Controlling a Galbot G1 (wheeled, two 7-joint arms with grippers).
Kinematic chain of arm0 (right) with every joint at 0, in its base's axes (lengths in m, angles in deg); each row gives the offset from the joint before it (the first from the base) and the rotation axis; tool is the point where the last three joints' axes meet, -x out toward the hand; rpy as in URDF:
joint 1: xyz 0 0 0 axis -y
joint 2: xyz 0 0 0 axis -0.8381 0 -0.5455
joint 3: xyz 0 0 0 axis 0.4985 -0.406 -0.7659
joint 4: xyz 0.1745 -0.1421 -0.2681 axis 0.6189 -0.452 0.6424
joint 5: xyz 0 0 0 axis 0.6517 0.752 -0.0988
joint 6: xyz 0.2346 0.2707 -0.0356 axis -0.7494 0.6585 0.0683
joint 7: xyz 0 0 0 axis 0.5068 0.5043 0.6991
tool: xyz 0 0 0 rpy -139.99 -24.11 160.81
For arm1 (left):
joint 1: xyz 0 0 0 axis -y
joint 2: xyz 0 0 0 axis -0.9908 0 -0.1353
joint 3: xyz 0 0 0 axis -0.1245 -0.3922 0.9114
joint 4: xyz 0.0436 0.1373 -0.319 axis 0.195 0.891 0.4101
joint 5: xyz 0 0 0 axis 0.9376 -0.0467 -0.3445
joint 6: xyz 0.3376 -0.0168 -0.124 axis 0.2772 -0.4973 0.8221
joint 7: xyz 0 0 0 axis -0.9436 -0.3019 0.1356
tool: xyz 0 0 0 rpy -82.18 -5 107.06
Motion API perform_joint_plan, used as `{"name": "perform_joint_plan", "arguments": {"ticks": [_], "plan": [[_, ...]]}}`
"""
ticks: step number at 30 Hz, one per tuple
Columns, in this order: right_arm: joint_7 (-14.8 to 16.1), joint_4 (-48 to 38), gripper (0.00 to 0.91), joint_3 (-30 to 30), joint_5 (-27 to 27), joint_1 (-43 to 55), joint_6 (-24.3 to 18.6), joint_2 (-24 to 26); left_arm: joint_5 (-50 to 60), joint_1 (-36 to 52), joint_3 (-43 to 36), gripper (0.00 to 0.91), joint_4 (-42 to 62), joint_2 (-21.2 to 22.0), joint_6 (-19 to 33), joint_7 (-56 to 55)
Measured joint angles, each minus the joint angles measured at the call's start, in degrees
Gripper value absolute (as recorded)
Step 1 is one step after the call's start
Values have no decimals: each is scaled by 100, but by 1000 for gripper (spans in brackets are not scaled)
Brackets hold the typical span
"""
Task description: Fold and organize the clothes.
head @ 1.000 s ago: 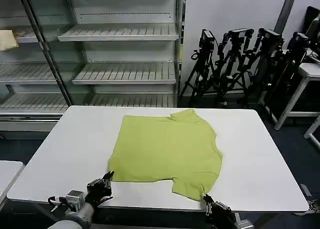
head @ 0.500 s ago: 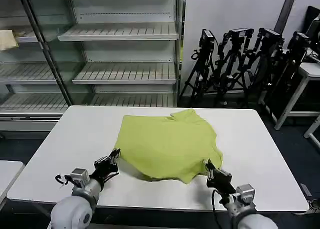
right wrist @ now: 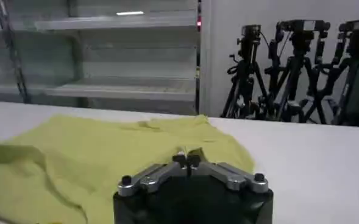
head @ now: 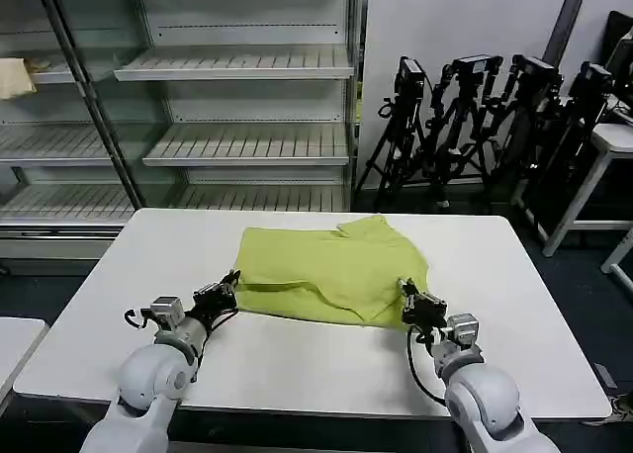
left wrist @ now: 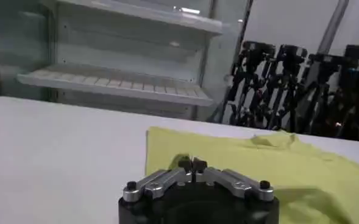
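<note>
The T-shirt [head: 331, 275] lies on the white bench [head: 297, 359], toward its far edge and about midway between the side edges, with its near side edge lifted and doubled over the rest. I am holding that side by a hem corner and the near sleeve. My left gripper [head: 226, 293] has its jaws clenched on the corner nearer the bench's left edge, and my right gripper [head: 407, 300] has its jaws clenched on the near sleeve. In each wrist view the fingertips meet with green cloth right at them.

This is soft, light fabric and will not hold a shape. It sags between my two holds, and I judge it will drape and wrinkle wherever it is unsupported. The corners of a hem or the shoulder seams are the sensible places to pinch, since the cloth is doubled there and less likely to slip out. Pulling the two holds gently apart should keep the fold line straight. On the smooth bench top the lower layer may drag along.

The layer under the fold is hidden, so I cannot tell how flat it lies. The sleeve at the far edge is bunched and hard to read. My own gripper bodies block the actual pinch points in the wrist views.
</note>
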Motion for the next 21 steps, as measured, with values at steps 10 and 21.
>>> {"name": "perform_joint_plan", "arguments": {"ticks": [10, 21], "plan": [[126, -543, 907, -164, -256, 400, -138, -134, -18, 202, -7, 907, 397, 30, 8, 9], [58, -593, 907, -35, -352, 358, -74, -58, 3, 78, 54, 907, 237, -113, -33, -20]]}}
